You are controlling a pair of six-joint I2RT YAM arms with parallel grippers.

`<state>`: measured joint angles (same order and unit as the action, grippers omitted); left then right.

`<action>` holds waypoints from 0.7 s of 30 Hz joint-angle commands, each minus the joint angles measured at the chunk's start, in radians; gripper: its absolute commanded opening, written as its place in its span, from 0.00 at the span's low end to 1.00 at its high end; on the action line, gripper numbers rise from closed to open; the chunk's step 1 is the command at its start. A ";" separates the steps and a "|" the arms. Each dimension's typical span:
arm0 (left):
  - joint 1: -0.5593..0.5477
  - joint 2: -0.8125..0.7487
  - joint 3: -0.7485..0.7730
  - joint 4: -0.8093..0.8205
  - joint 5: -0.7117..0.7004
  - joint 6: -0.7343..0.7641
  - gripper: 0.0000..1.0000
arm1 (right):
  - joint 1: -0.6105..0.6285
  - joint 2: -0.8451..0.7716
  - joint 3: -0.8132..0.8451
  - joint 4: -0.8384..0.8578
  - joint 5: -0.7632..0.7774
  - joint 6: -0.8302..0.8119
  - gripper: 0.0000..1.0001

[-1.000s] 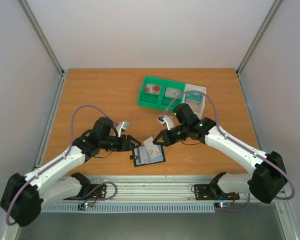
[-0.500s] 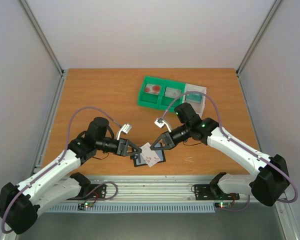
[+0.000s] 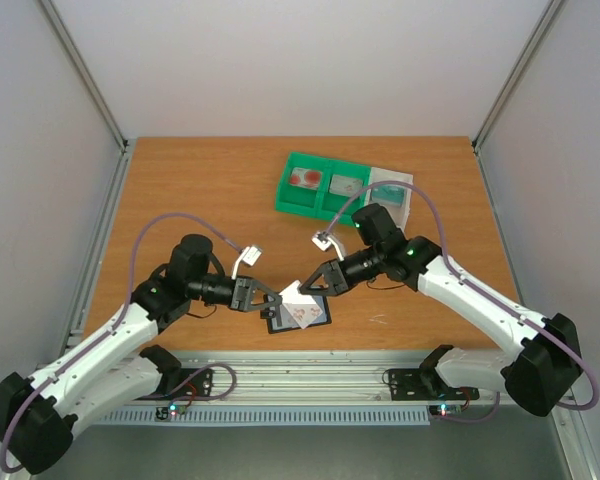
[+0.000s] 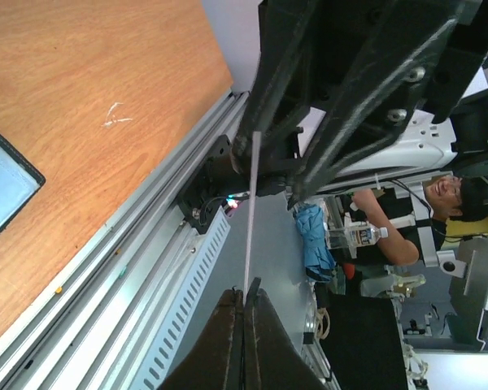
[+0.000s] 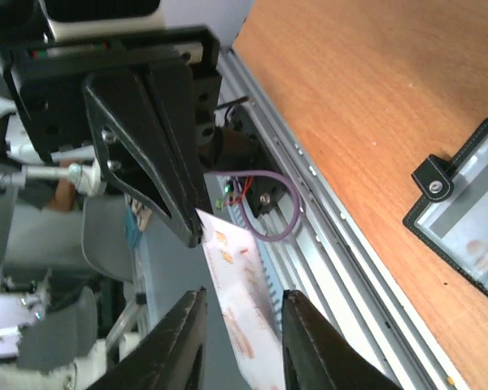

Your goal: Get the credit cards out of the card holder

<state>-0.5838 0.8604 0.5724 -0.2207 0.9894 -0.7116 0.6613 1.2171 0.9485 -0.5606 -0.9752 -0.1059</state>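
Note:
The card holder (image 3: 305, 318) lies open on the table near the front edge, its grey-blue pockets (image 5: 464, 213) facing up. High above it a whitish credit card with red marks (image 3: 297, 297) hangs in the air. My left gripper (image 3: 271, 300) is shut on the card's left end; in the left wrist view the card (image 4: 250, 211) shows edge-on, pinched at the fingertips (image 4: 246, 297). My right gripper (image 3: 316, 286) stands open around the other end: the card (image 5: 237, 321) sits between its fingers (image 5: 193, 325) with a gap on one side.
A green compartment tray (image 3: 286, 195) at the back holds a red-marked card (image 3: 307, 180) and a grey card (image 3: 347, 186). Beside it a white tray (image 3: 408, 205) holds a teal card (image 3: 388, 195). The metal rail (image 3: 310, 375) runs along the front edge.
My left gripper reached in and shut on the card that the right gripper was holding. The right gripper's jaws have since parted from it.

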 commanded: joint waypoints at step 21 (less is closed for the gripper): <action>-0.001 -0.059 -0.026 0.288 -0.412 -0.175 0.00 | -0.004 -0.247 -0.335 0.644 0.478 0.807 0.69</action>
<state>-0.5838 0.8120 0.5289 -0.0242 0.6804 -0.8642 0.6605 0.9848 0.6342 -0.0715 -0.5667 0.5701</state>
